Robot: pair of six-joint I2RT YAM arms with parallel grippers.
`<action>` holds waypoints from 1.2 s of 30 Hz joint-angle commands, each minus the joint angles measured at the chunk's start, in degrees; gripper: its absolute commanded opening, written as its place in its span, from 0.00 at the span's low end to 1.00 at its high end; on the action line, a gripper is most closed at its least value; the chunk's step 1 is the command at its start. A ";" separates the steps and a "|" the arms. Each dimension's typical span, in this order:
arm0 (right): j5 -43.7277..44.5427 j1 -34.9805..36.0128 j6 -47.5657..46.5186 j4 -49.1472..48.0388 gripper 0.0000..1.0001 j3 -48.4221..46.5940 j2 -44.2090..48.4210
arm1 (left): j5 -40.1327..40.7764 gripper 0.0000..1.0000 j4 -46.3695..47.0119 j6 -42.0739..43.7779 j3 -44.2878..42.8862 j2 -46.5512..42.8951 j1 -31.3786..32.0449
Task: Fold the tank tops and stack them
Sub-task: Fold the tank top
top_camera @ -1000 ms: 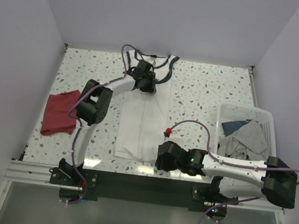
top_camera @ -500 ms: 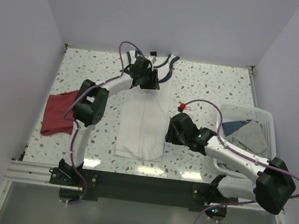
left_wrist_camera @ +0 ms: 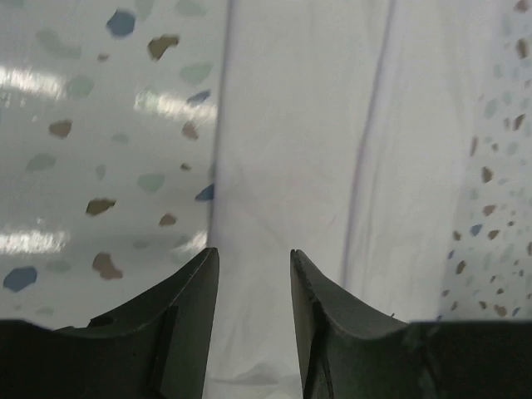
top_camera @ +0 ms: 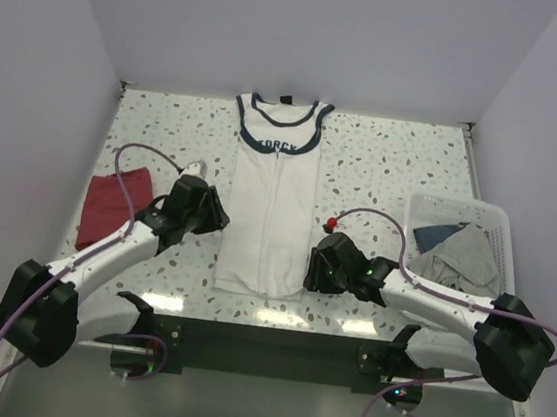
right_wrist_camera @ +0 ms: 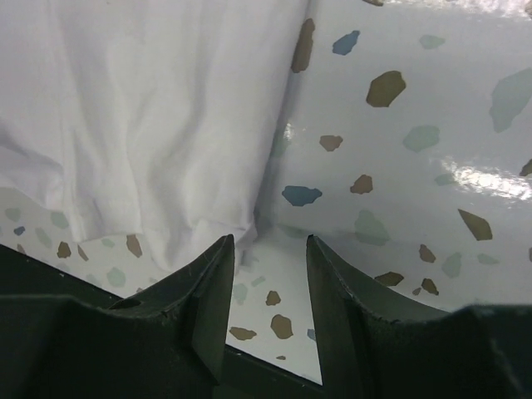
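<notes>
**Right arm low at the white top's lower right corner**

The white top (top_camera: 270, 208) lies flat and lengthwise in the centre of the top view. Its navy-trimmed neck is at the far edge of the desk (top_camera: 383, 170) and its hem is toward the bottom of the frame. A line runs down its middle. The red top (top_camera: 107, 211) lies rumpled at the left of the frame, well apart from the white one, with the left arm's cable crossing it.

The left fingers (top_camera: 212, 213) sit just beside the white top's left edge. In the left wrist view these fingers (left_wrist_camera: 208, 274) are parted, with white cloth showing through the gap.

The right fingers (top_camera: 318, 271) sit at the white top's lower right corner. In the right wrist view they (right_wrist_camera: 218, 266) are parted too, and the hem corner lies just above the gap.

At the right of the frame, the basket (top_camera: 457, 202) holds grey and blue cloth.
</notes>
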State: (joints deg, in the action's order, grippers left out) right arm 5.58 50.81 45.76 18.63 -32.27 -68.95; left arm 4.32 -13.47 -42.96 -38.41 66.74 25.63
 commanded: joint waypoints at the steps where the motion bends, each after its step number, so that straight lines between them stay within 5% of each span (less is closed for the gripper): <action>1: -0.93 1.92 1.87 -4.74 0.44 0.01 -0.05 | 1.57 0.45 -3.22 -4.50 6.76 -3.54 0.04; 14: 0.65 7.90 7.33 -8.00 0.45 2.56 -2.68 | -11.16 0.49 0.20 -5.73 18.46 -7.68 0.21; 36: 0.74 8.52 11.28 -11.95 0.45 4.94 -4.00 | -14.25 0.43 -9.29 -10.65 23.12 -14.27 3.20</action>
State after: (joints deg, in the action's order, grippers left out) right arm 4.97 58.94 55.90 8.34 -27.92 -71.68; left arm -8.43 -17.76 -52.49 -17.04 51.83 27.86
